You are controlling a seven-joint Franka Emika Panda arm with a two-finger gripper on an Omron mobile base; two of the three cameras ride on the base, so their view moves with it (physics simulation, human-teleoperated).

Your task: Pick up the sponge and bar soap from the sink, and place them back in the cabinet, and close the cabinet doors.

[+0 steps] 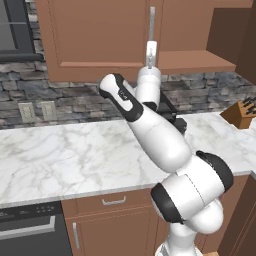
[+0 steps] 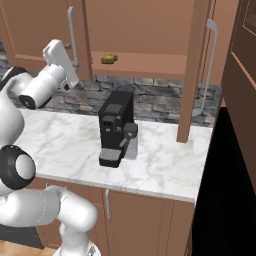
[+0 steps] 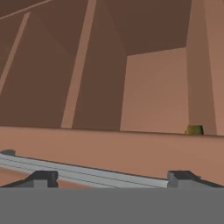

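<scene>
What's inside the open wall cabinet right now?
On the cabinet shelf lies the sponge, also glimpsed at the far side in the hand view. No bar soap is visible there. The left part of the interior is hidden behind the cabinet door and the robot's hand.

Setting: domestic kitchen, rendered. Evidence: white marble worktop (image 1: 65, 150); grey stone backsplash (image 1: 60, 100); brown wall cabinet (image 2: 145, 35); base cabinets (image 1: 115, 225) with drawers; black coffee machine (image 2: 116, 127); knife block (image 1: 242, 114); wall sockets (image 1: 36, 111).

Even flat rendered light, soft shadows, slightly low-res.
</scene>
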